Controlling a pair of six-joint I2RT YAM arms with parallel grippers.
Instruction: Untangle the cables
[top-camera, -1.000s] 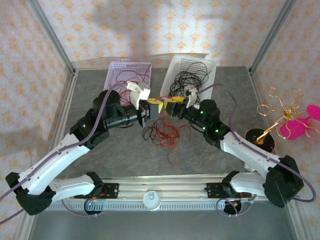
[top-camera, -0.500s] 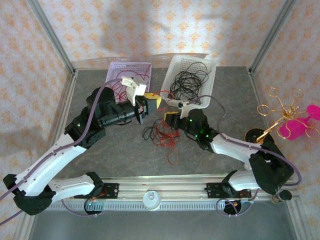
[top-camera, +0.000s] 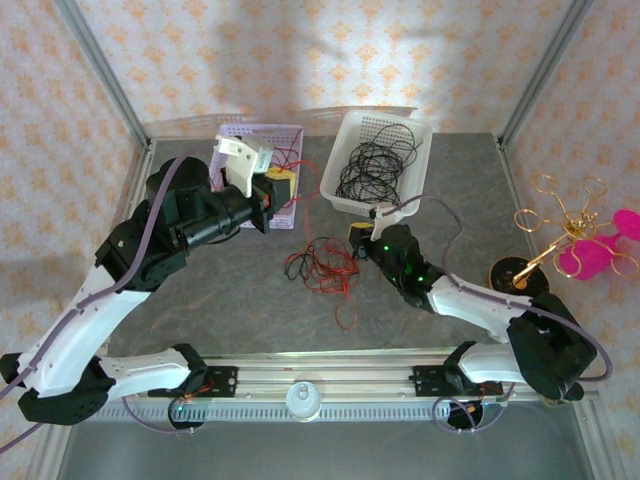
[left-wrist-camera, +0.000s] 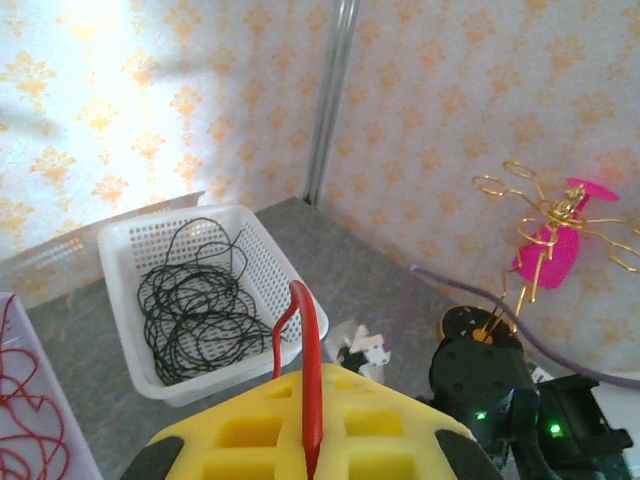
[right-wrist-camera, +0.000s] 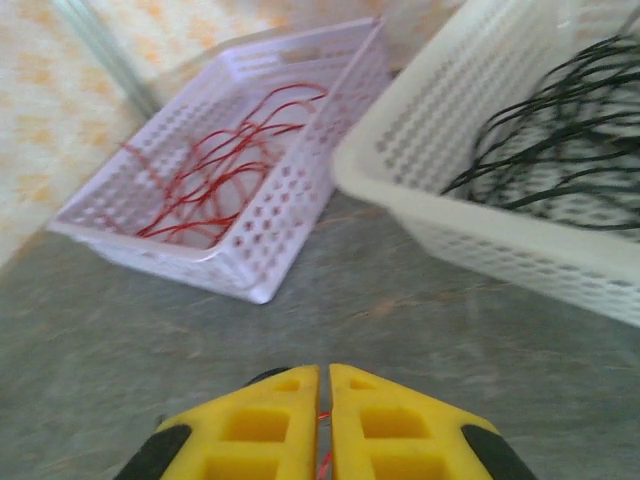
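A tangle of red and black cables (top-camera: 322, 265) lies on the grey table between the arms. My left gripper (top-camera: 281, 186) is raised by the right edge of the lilac basket (top-camera: 240, 130). Its yellow fingers (left-wrist-camera: 400, 440) are shut on one red cable (left-wrist-camera: 305, 330) that arches up over them. My right gripper (top-camera: 358, 232) is low at the tangle's right edge. Its jaws are pressed nearly together, with a thin red cable (right-wrist-camera: 322, 452) in the slit between them. Red cables (right-wrist-camera: 215, 160) lie in the lilac basket, black cables (top-camera: 372, 165) in the white basket (top-camera: 385, 120).
A gold wire stand (top-camera: 560, 215) with a pink piece (top-camera: 600, 250) on a black base (top-camera: 518, 275) sits at the right. One loose red strand (top-camera: 345, 315) lies nearer the rail (top-camera: 320, 385). Metal frame posts (top-camera: 105, 75) bound the table.
My left gripper has risen and drawn back to the left toward the lilac basket with the red cable. My right gripper has dropped to the tangle and closed.
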